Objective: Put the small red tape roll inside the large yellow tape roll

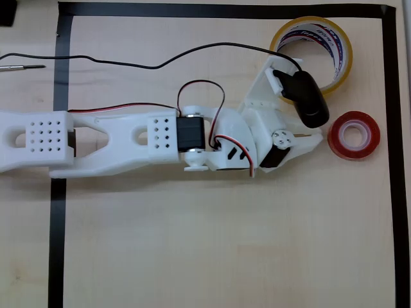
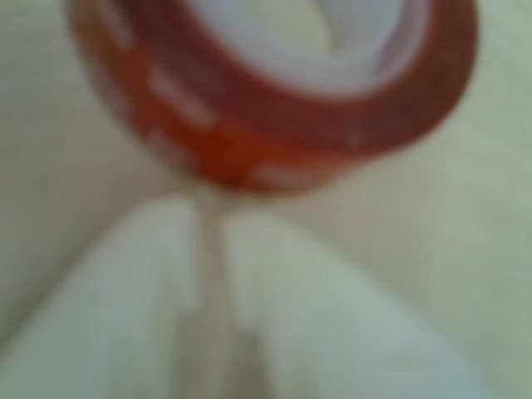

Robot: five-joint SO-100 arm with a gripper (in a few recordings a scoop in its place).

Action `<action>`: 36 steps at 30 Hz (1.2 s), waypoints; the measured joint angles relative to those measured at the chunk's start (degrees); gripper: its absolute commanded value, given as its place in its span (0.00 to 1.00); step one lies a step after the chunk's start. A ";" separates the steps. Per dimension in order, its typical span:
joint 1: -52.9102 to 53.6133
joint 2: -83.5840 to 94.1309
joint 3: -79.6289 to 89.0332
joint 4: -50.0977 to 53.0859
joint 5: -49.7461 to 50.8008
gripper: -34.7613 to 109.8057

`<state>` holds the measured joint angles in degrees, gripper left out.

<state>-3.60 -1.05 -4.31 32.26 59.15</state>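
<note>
Right now I have the claw (image 2: 212, 249) nearly closed and empty, its tips just short of the small red tape roll (image 1: 354, 134) lying flat on the bench (image 1: 205, 256), with the large yellow tape roll (image 1: 313, 48) near it.

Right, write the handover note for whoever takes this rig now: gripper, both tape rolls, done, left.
Gripper: shut, holding nothing, its tip right at the small red tape roll.
Red roll: lying flat on the table, apart from the large yellow tape roll, which sits above it in the overhead view.
Done: approach to the red roll.
Left: open, grasp the red roll, lift it and drop it inside the yellow ring.
</note>
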 measured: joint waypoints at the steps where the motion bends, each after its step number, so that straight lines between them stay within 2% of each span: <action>1: 0.00 -0.53 -1.76 1.85 0.09 0.24; 7: 0.09 -0.62 -5.01 9.93 0.09 0.24; 15: 0.09 -0.62 -5.10 8.00 -0.35 0.24; 21: -0.09 0.18 -2.81 2.55 -1.41 0.24; 31: -0.09 4.83 8.88 -15.38 -1.49 0.24; 36: -0.09 4.83 12.39 -19.86 -1.49 0.24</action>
<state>-3.69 3.78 8.09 12.39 57.66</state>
